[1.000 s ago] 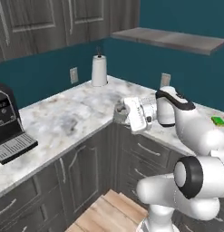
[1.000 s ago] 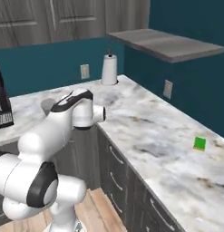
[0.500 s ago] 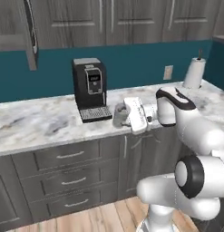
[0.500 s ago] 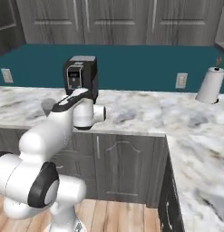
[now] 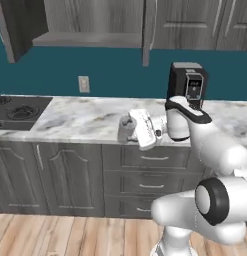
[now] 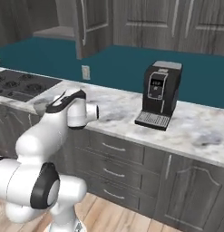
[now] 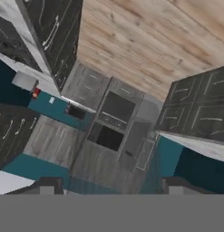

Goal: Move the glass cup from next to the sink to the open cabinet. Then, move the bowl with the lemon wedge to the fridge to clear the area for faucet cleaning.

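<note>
Since the earlier frame, both base views have swung past the coffee maker point(image 5: 187, 85) to the open cabinet point(image 5: 85, 39). Left of the coffee maker, the glass cup point(image 5: 126, 129) sits clamped in the gripper point(image 5: 131, 129) above the counter point(image 5: 80, 117) edge. Placement remains; the bowl step is untouched. Cabinet shelf stands higher left, approach unobstructed.

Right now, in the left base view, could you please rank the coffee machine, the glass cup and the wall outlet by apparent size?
1. Coffee machine, largest.
2. Glass cup, in the gripper.
3. Wall outlet, smallest.
The cup is nearer the camera, so its lead over the outlet is clear.
</note>
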